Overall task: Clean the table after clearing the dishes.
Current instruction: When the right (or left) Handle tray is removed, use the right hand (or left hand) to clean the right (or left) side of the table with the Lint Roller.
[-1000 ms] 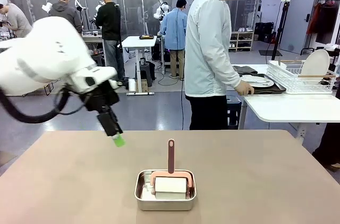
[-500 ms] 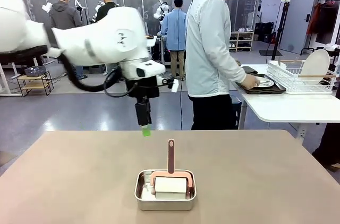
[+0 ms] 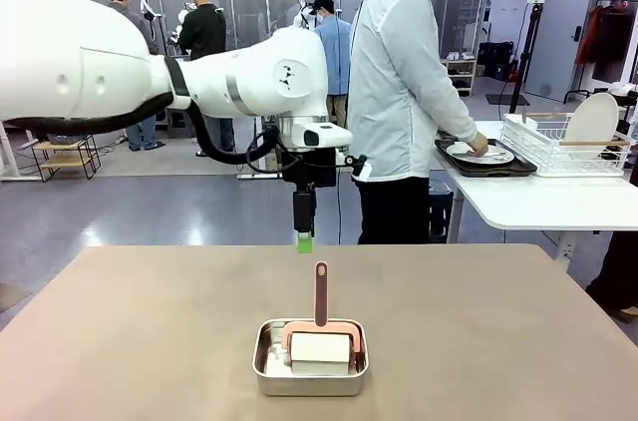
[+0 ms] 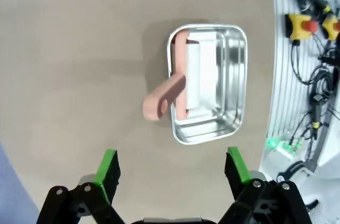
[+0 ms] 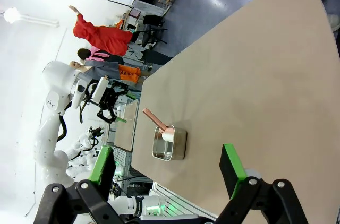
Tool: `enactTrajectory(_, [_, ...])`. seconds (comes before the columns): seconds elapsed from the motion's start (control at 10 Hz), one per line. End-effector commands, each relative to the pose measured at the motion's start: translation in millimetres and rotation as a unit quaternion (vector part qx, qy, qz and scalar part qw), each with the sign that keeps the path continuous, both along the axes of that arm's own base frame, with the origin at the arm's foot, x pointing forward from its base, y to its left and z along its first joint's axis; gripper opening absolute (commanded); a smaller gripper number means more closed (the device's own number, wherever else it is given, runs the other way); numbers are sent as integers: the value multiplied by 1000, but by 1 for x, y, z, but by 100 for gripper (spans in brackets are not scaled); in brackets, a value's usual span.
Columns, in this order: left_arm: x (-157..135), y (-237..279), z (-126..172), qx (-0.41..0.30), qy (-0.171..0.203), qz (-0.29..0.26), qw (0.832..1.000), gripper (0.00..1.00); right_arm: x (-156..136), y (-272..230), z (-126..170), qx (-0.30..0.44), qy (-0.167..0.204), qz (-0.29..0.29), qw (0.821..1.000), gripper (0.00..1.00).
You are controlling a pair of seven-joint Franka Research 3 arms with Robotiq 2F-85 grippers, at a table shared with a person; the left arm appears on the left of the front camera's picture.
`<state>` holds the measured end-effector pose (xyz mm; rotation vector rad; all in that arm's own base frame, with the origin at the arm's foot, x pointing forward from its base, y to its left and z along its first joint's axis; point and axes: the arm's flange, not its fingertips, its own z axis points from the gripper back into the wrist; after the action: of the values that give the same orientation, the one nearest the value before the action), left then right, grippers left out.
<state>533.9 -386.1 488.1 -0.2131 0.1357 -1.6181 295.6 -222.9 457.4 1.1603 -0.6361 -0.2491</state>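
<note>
The beige-brown table carries a small steel pan holding a pink-handled cleaning tool, handle upright. My left gripper hangs open, pointing down, just beyond the handle tip. From the left wrist, the open left gripper looks down on the pan and the pink handle. The right gripper is open and empty, high over the table, far from the pan. A white plate on a dark tray lies on a white side table, under the person's hand.
A person in a pale jacket stands beyond the table's far edge, turned to the white side table. A white dish rack with an upright plate stands there. Cables and emergency-stop buttons lie off the table's near side.
My left arm has swung from the left side to the middle, and its gripper now hangs above the pink handle. The person's hand moved onto the plate on the side table.
</note>
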Motion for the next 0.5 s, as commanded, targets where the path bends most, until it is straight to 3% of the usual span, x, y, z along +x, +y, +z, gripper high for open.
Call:
enactTrajectory(0.0, [11,-15,-2,34,-4,5,999,100,-1,0,2,-1,-9,4,1000,100])
enactTrajectory(0.4, [10,-27,-34,31,19,21,999,100,-1,0,2,-1,-9,4,1000,100])
